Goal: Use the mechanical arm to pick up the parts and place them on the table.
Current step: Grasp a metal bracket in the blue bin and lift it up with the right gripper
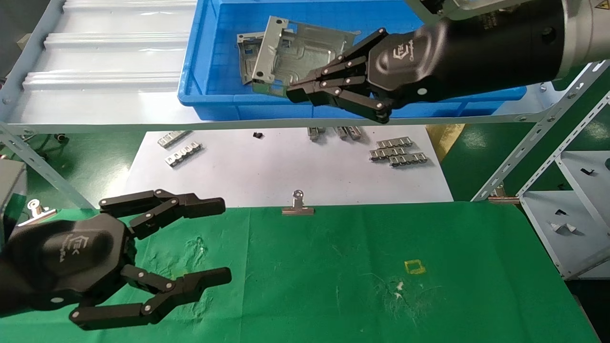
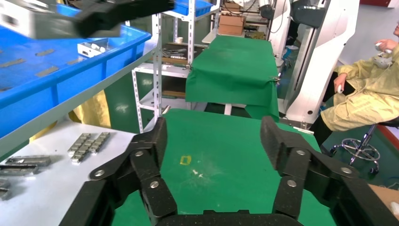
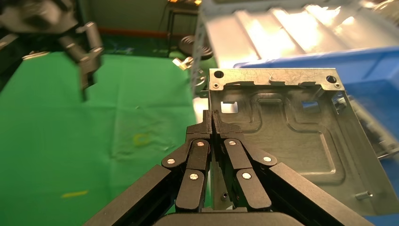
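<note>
My right gripper (image 1: 298,93) is shut on the edge of a silvery stamped metal part (image 1: 290,55) and holds it tilted above the blue bin (image 1: 209,57). In the right wrist view the gripper (image 3: 211,117) pinches the bent edge of that part (image 3: 291,127). Another part (image 1: 245,47) lies in the bin behind it, mostly hidden. My left gripper (image 1: 224,240) is open and empty, hovering over the left of the green table (image 1: 362,267); the left wrist view shows it (image 2: 211,136) wide open above the cloth.
The bin stands on a grey metal shelf (image 1: 95,85) above a white sheet (image 1: 286,166) carrying several small notched metal strips (image 1: 398,151). A silver binder clip (image 1: 298,205) grips the table's far edge. A metal rack (image 1: 562,181) stands at the right.
</note>
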You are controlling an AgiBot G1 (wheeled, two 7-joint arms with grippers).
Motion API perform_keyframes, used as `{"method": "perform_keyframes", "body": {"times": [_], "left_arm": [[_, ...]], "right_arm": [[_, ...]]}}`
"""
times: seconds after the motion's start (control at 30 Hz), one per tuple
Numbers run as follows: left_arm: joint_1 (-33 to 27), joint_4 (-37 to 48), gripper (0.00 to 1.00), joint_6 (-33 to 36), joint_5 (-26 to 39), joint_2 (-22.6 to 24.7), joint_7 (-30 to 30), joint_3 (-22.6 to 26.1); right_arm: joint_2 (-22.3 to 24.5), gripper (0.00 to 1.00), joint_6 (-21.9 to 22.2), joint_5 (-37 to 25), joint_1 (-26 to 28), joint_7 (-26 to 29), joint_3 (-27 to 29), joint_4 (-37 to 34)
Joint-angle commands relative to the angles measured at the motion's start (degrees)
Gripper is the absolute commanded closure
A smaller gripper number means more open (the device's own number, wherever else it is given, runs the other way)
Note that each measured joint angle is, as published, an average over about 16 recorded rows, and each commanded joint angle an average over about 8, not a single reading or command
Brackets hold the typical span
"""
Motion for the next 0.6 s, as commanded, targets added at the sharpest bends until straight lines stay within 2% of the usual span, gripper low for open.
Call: {"method": "perform_keyframes", "body": {"times": [0.03,0.3,0.43,0.6], "left_arm": [[0.00,0.00,0.00,0.00,0.00,0.00,0.00,0.00],[0.00,0.00,0.00,0.00,0.00,0.00,0.00,0.00],[0.00,0.00,0.00,0.00,0.00,0.00,0.00,0.00],[0.00,0.00,0.00,0.00,0.00,0.00,0.00,0.00]], "right_arm": [[1.36,1.00,-2.05,0.00,-0.34,1.52,-0.29,2.83],[9.52,1.00,-1.81,1.14,-5.01,11.13,-0.49,21.88],[13.26,1.00,-2.45,2.55,-7.75,13.79,-0.52,29.87],[16.41,1.00,-3.79,3.74,-10.24,15.52,-1.93,36.18]]}}
